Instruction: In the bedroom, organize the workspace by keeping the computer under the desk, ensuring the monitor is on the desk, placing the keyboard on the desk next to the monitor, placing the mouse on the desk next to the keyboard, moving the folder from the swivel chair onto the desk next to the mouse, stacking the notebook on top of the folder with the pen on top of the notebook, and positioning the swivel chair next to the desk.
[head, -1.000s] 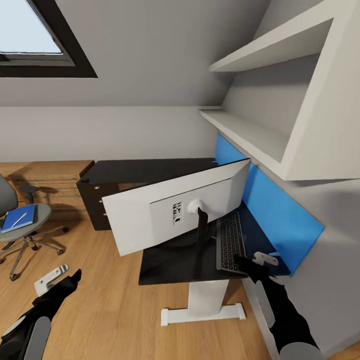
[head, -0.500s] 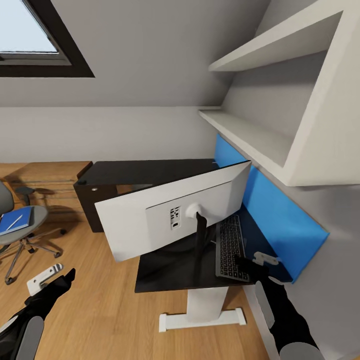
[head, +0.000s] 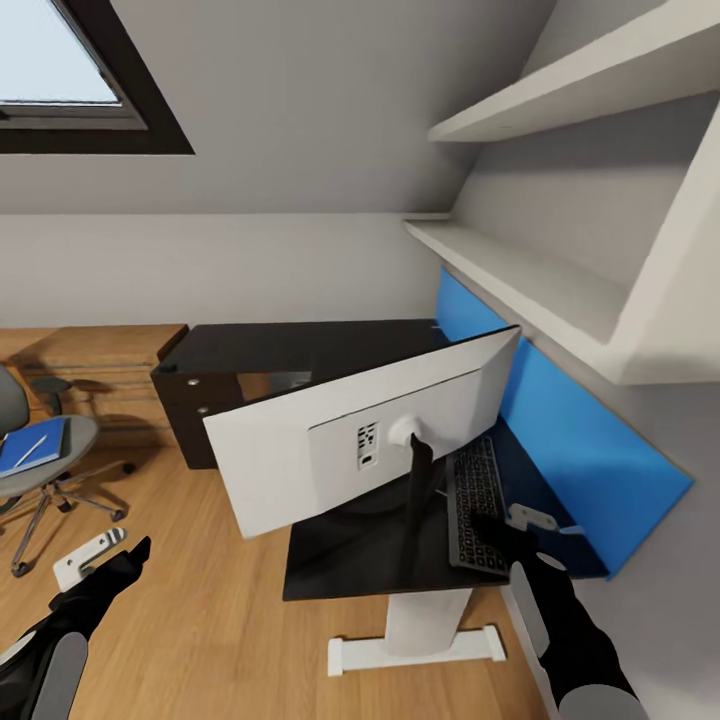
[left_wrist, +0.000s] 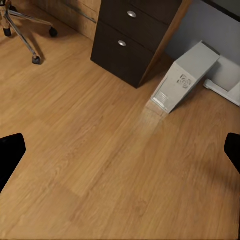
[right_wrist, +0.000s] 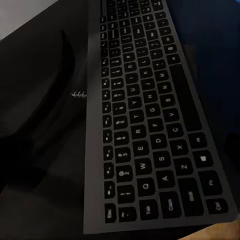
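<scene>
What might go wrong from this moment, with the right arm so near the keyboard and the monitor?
1. The keyboard lies close to the desk edge; a push from the right gripper might slide it off.
2. The monitor stands on a thin stand right beside that arm; a sideways swing could tip it.
3. The pen rests loose on the folder on the swivel chair; rolling the chair may shake it off.

Table (head: 300, 350): glossy black top. Floor (left_wrist: 100, 165): smooth light wood planks. Keyboard (right_wrist: 145, 125): matt dark grey frame, black keys. Computer (left_wrist: 185, 80): matt light grey casing. Drawer knobs (left_wrist: 131, 14): polished metal.
</scene>
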